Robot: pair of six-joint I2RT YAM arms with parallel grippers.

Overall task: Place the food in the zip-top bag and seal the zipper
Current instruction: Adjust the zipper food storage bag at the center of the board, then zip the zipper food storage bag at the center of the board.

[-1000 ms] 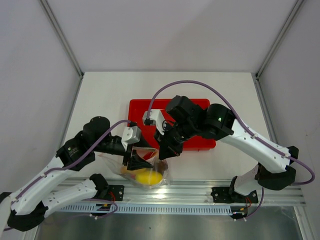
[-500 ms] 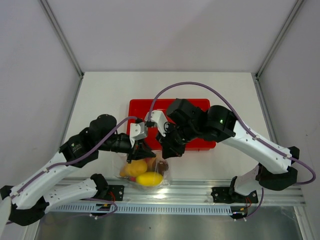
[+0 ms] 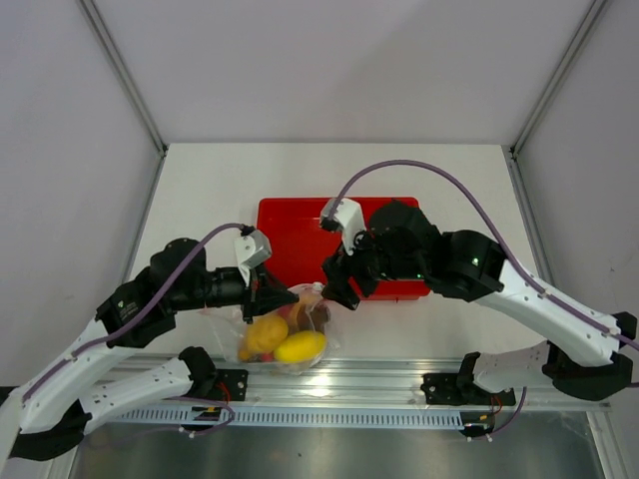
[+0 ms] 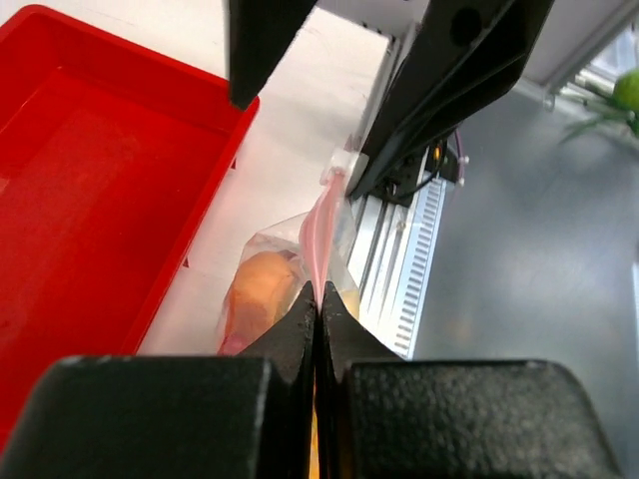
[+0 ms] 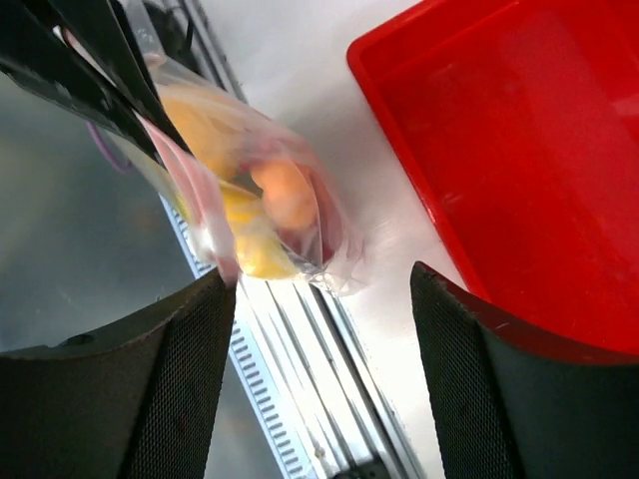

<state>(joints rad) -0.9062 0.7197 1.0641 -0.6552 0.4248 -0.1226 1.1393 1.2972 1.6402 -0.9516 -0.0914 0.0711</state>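
While my left claw (image 4: 318,299) pinches the pink zipper (image 4: 321,225) tight, my right claw (image 5: 319,289) stands wide beside the zip-top bag (image 5: 344,261), which holds the food (image 3: 300,347) at the counter's (image 3: 200,200) near edge.

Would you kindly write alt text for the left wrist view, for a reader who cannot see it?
The left gripper is shut on the zipper of the bag, with orange food visible inside. Beyond, the right gripper stands open, and a red tray lies alongside.
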